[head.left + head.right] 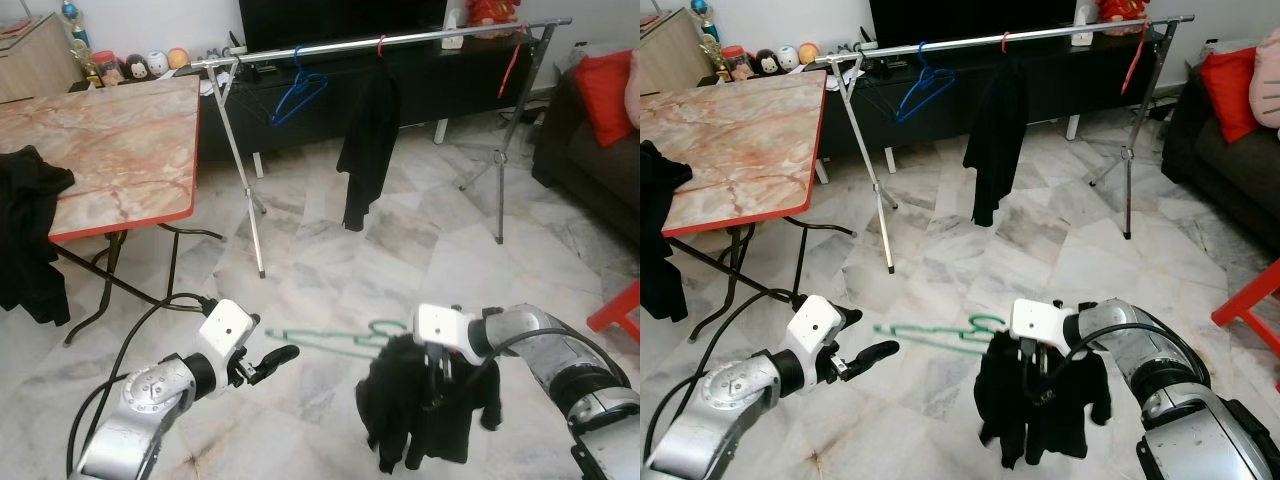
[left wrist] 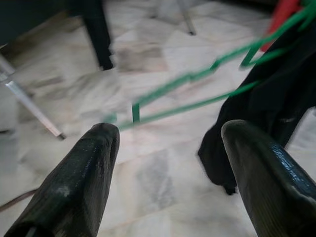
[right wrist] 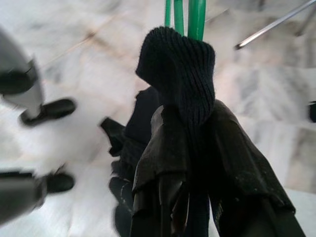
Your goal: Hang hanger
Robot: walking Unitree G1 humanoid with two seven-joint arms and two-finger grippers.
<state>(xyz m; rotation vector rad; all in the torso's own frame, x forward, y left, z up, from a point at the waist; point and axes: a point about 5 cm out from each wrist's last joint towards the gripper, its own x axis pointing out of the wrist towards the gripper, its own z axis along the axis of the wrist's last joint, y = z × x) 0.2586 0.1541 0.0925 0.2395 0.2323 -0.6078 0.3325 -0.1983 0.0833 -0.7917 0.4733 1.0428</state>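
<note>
1. Clamping a black knitted garment (image 1: 425, 410) together with a green hanger (image 1: 345, 338), the right gripper (image 3: 190, 148) sits at about five o'clock in the left eye view, low over the marble floor (image 1: 330, 250); the right wrist view shows both black fingers pressed onto the knit with the green wire running out past them.
2. The green hanger sticks out sideways from that garment toward the left gripper (image 1: 272, 362), its free end blurred.
3. At about seven o'clock, the left gripper has its fingers (image 2: 84, 182) spread apart and holds nothing; the hanger's tip lies just beyond them, not touching.
4. At twelve o'clock stands a metal clothes rail (image 1: 380, 42) on folding legs.
5. On the rail hang a blue hanger (image 1: 298, 92), a black garment (image 1: 365, 135) on a red hanger, and another red hanger (image 1: 512, 60) near its far right end.
6. At ten o'clock is a marble-patterned folding table (image 1: 120, 150) with a red edge, dark clothing (image 1: 28, 235) draped over its near corner.
7. At two o'clock, a dark sofa (image 1: 585, 160) carries a red cushion (image 1: 606, 92).
</note>
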